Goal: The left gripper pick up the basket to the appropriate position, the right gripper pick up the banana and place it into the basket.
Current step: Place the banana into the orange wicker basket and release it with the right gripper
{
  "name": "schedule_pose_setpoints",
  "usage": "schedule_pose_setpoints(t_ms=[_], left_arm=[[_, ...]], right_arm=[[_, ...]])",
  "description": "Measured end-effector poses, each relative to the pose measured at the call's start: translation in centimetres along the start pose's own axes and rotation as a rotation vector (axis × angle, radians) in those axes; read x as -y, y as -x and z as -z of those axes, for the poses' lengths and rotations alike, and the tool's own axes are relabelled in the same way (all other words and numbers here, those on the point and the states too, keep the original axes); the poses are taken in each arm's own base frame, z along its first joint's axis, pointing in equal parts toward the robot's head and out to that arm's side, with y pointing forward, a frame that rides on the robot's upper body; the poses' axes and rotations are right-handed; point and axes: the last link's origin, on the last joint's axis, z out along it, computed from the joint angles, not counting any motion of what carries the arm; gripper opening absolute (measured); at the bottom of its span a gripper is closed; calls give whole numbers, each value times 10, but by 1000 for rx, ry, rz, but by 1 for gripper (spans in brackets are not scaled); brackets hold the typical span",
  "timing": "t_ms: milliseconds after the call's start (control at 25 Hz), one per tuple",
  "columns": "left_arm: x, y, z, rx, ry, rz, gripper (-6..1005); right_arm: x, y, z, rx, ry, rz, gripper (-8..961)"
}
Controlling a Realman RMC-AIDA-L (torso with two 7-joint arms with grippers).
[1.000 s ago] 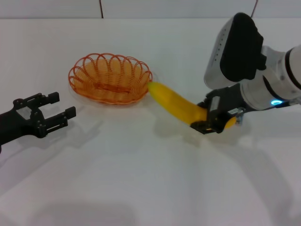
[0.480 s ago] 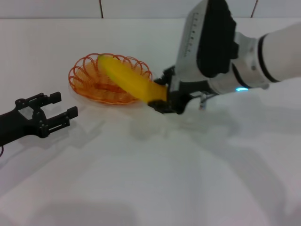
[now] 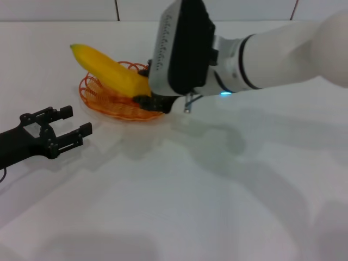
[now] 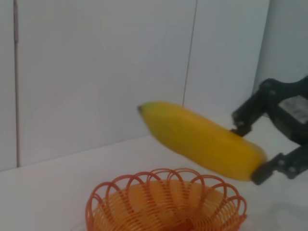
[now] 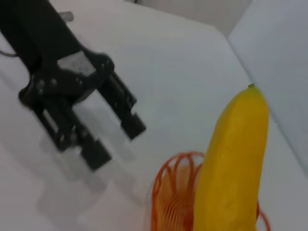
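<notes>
The orange wire basket (image 3: 100, 98) sits on the white table left of centre; it also shows in the left wrist view (image 4: 166, 207) and the right wrist view (image 5: 175, 192). My right gripper (image 3: 145, 97) is shut on one end of the yellow banana (image 3: 109, 70) and holds it tilted just above the basket. The banana also shows in the left wrist view (image 4: 199, 139) and the right wrist view (image 5: 236, 159). My left gripper (image 3: 65, 124) is open and empty just above the table, nearer to me than the basket and apart from it.
The white table (image 3: 217, 196) spreads out in front and to the right. A white tiled wall (image 3: 65, 10) rises behind the basket. The bulky silver-white right arm (image 3: 244, 54) reaches across the middle of the table.
My right gripper has carried the banana leftward from the table's right side to above the basket. The left gripper and the basket have stayed in place.
</notes>
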Motion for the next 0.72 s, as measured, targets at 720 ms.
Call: schedule_pose_setpoints(t_ms=[720], left_arm=[[-1,-3,-5,-5,12,-7,701]], right_arm=[[-2,10,-35,2,-33,91,577]])
